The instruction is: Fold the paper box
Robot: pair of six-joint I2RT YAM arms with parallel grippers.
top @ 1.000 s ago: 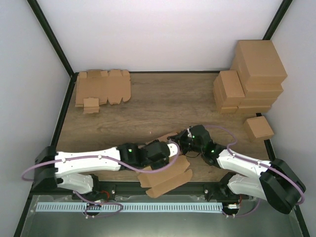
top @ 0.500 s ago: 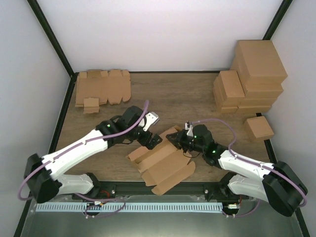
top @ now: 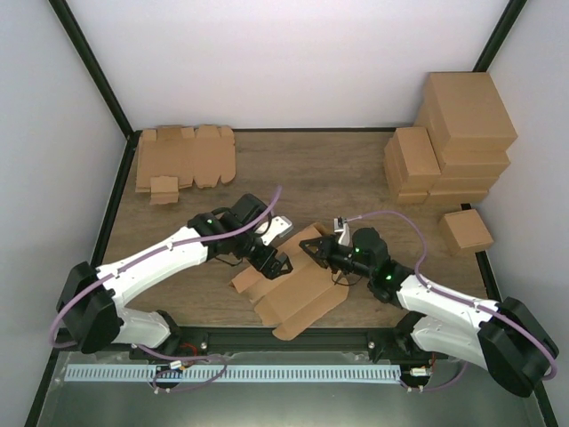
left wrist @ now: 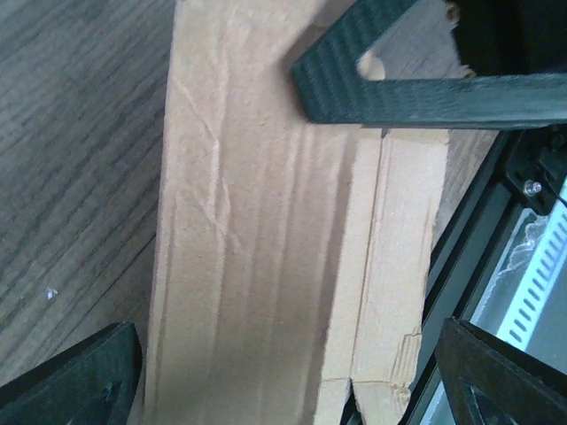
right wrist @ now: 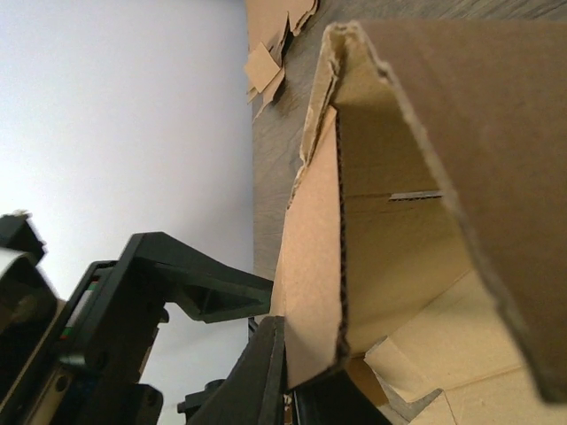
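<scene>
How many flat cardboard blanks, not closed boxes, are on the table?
2 visible: the paper box, partly folded, at the near centre, and a flat sheet in the far left corner, where more may be stacked underneath.

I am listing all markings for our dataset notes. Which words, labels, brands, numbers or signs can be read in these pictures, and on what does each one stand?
None: no text can be read in any view.
The paper box, the stacked cartons and the flat cardboard sheets are all plain and unprinted.

L wrist: paper box cut off top+btm | L hand fingertips cropped at btm edge
</scene>
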